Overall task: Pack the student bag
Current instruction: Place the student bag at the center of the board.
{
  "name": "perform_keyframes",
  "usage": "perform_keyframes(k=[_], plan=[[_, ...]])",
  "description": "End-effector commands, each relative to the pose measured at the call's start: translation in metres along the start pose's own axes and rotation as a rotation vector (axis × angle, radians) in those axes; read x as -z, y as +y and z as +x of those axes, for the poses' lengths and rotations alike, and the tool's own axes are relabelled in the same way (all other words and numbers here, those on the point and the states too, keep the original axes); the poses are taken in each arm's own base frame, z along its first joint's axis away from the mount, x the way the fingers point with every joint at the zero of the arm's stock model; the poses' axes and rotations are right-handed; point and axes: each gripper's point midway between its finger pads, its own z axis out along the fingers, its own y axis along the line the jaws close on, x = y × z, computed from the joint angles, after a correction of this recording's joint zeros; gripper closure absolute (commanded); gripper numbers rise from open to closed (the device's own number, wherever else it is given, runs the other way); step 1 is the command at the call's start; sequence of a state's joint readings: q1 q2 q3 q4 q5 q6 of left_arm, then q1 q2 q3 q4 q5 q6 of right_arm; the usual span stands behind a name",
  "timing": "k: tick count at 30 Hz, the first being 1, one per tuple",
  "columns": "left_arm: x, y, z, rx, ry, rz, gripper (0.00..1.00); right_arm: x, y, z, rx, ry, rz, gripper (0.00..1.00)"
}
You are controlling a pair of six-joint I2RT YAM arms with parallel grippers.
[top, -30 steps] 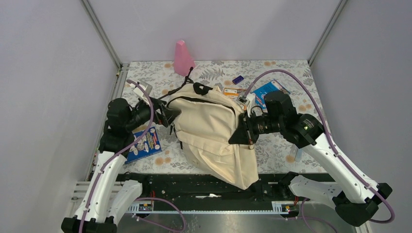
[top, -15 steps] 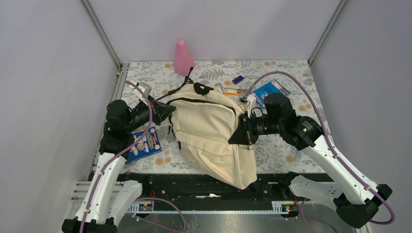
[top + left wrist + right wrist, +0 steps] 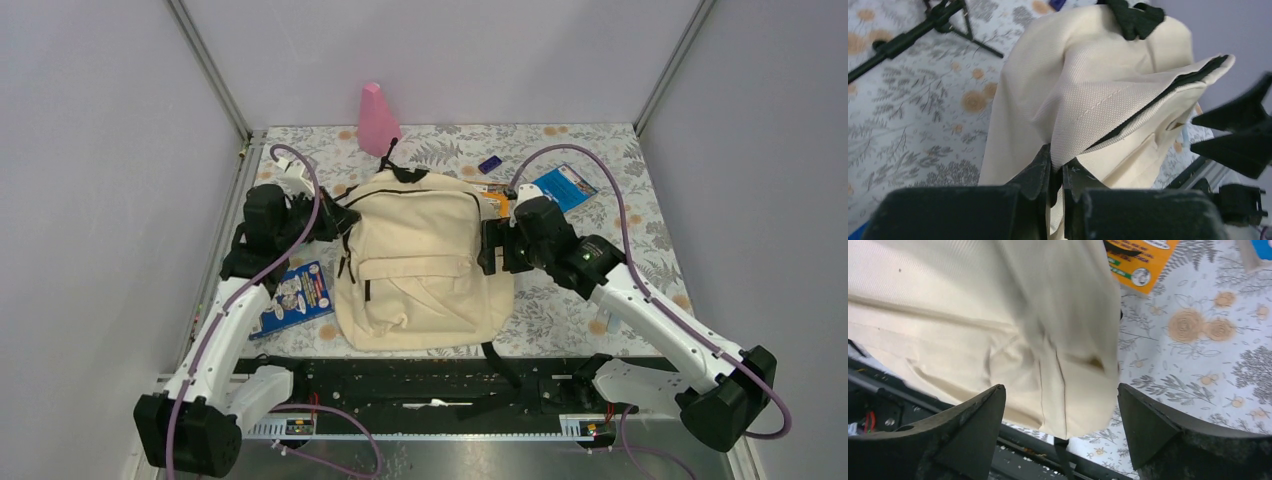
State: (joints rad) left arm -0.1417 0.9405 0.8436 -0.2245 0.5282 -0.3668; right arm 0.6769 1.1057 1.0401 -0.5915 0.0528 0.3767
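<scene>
Student bag partly held up; left gripper pinches its edge

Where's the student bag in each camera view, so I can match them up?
Top external: the student bag is mid-picture over the floral table cover.
Left wrist: it fills the middle and right, with a fold pinched in the left gripper at the bottom.
Right wrist: it covers the upper left and centre.
Shared landmark: the floral table cover, seen beside the bag in all three.

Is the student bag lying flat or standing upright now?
Neither quite: the student bag is partly held up by the left gripper, its front pocket facing up.
</scene>
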Motion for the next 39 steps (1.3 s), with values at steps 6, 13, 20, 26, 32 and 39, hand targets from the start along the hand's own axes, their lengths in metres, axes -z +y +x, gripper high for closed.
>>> perform_keyframes(k=[6,13,20,26,32,39], plan=[[-0.029,0.04,-0.014,0.189,-0.03,-0.181,1.0,0.022,-0.038,-0.017,0.015,-0.212,0.143,0.1],[-0.033,0.058,0.004,0.175,0.055,-0.248,0.31,0.036,-0.039,-0.002,-0.003,-0.249,0.092,0.11],[0.012,0.08,0.011,0.069,0.03,-0.456,0.05,0.027,-0.021,0.008,-0.074,-0.215,-0.004,0.17],[0.029,0.073,0.058,0.125,0.081,-0.418,0.02,0.009,0.017,0.019,-0.108,-0.146,-0.128,0.21],[0.031,0.081,0.109,0.244,0.237,-0.425,0.2,-0.007,0.075,0.028,-0.039,-0.092,-0.214,0.25],[0.018,0.081,0.131,0.476,0.093,-0.376,0.3,-0.036,0.145,0.053,0.028,0.016,-0.322,0.37]])
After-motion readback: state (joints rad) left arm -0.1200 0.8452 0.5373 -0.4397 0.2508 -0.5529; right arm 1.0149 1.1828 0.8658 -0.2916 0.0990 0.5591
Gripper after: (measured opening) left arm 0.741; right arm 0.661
